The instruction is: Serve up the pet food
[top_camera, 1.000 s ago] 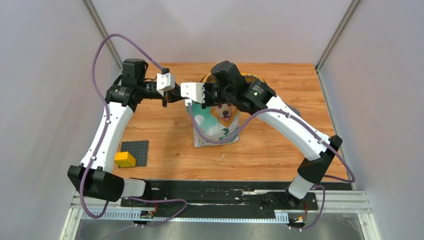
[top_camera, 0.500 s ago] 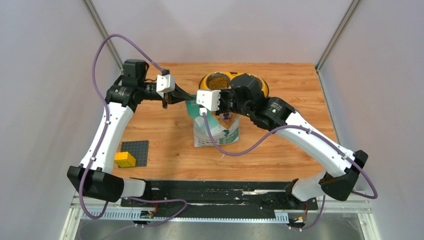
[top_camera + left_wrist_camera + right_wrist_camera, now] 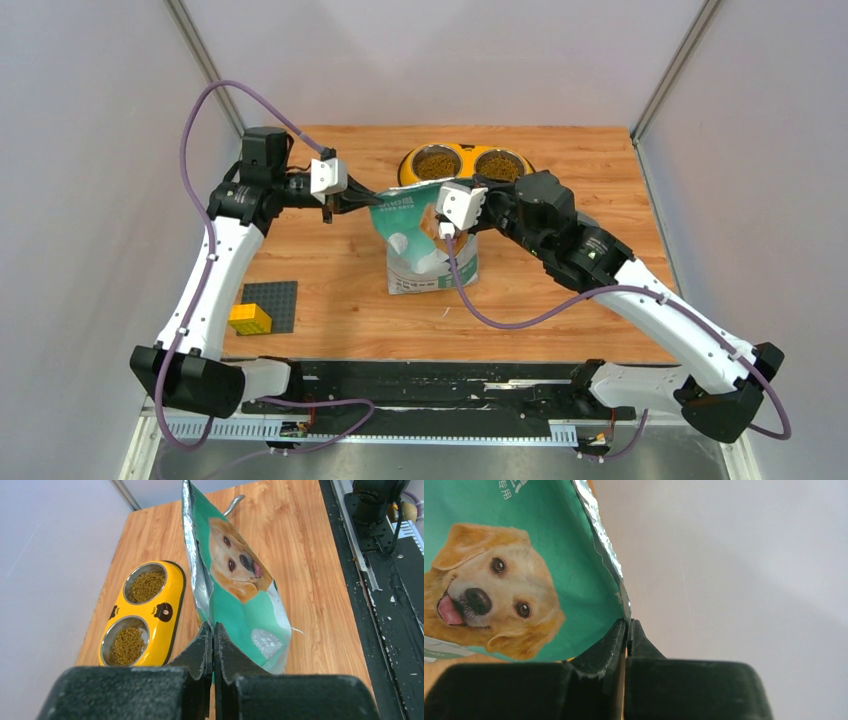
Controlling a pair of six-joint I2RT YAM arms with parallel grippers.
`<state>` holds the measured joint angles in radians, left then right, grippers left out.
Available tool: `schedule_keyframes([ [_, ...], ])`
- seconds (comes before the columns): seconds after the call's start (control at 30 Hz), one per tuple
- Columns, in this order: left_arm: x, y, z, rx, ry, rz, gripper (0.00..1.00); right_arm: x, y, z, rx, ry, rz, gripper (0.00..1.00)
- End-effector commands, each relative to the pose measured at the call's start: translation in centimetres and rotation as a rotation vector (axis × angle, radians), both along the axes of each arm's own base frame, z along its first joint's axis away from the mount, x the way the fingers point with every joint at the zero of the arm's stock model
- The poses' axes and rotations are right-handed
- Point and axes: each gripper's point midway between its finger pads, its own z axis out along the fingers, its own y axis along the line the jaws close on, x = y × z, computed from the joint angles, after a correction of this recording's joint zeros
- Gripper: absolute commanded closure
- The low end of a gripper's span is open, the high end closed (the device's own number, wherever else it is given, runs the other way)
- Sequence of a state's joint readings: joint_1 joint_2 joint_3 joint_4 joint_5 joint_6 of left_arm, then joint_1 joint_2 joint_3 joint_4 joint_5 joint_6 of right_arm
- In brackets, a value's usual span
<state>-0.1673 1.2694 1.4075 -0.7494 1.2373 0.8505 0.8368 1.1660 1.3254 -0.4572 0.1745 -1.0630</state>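
The teal-green pouch (image 3: 428,250) with the golden retriever stands upright mid-table. My left gripper (image 3: 362,201) is shut on its top left corner; the left wrist view shows the fingertips (image 3: 213,630) pinching the pouch (image 3: 240,595) edge. My right gripper (image 3: 445,224) is shut on the top right corner; the right wrist view shows it (image 3: 627,625) clamped on the foil rim of the pouch (image 3: 524,555). Brown kibble (image 3: 437,163) fills both steel bowls of the yellow feeder (image 3: 465,151) just behind the pouch; both (image 3: 145,586) also show in the left wrist view.
A yellow brick (image 3: 250,318) sits on a dark baseplate (image 3: 275,300) at the near left. A grey handle (image 3: 234,502) shows behind the pouch in the left wrist view. Grey walls enclose the table on three sides.
My right gripper has moved right along the pouch's top, from beside the left gripper to the right corner, and its arm has swung out to the right. The feeder's bowls are now uncovered. The left gripper has barely moved.
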Motion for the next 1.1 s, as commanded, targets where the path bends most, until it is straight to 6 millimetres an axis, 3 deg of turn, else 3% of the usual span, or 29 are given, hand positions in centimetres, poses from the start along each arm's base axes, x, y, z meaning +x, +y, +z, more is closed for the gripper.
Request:
schedule_keyframes([
  [0.0,-0.3,0.9,-0.4,-0.012,0.059,0.053,1.00,0.3,-5.8,6.0,0.170,-0.180,-0.202,1.00],
  [0.13,-0.4,0.6,0.0,-0.049,0.055,0.041,0.99,-0.9,-4.9,5.3,0.239,-0.156,-0.119,1.00],
  [0.3,-0.5,0.7,0.3,-0.053,0.041,0.054,0.91,-1.2,-6.0,5.6,0.344,-0.110,-0.123,1.00],
  [0.43,-0.4,0.7,0.5,-0.060,0.056,0.068,0.53,-1.7,-6.5,6.1,0.471,-0.036,-0.096,1.00],
  [0.57,-0.2,0.6,0.9,-0.076,0.050,0.081,0.37,-2.6,-6.0,5.5,0.554,0.043,-0.043,0.80],
  [0.63,-0.2,0.7,1.1,-0.082,0.047,0.092,0.34,-2.6,-6.1,5.3,0.587,0.072,-0.053,0.69],
  [0.73,0.0,0.9,1.4,-0.080,0.041,0.126,0.29,-2.6,-6.2,5.1,0.625,0.110,-0.070,0.62],
  [0.83,0.5,1.6,1.8,-0.076,0.019,0.210,0.03,-2.9,-6.4,5.0,0.658,0.129,-0.080,0.51],
  [1.0,2.3,4.0,3.2,-0.119,0.012,0.490,0.00,-3.4,-7.2,5.7,0.735,0.139,-0.107,0.45],
  [1.07,3.6,6.3,3.3,-0.144,0.027,0.683,0.00,-3.4,-8.4,6.9,0.809,0.118,-0.162,0.45],
])
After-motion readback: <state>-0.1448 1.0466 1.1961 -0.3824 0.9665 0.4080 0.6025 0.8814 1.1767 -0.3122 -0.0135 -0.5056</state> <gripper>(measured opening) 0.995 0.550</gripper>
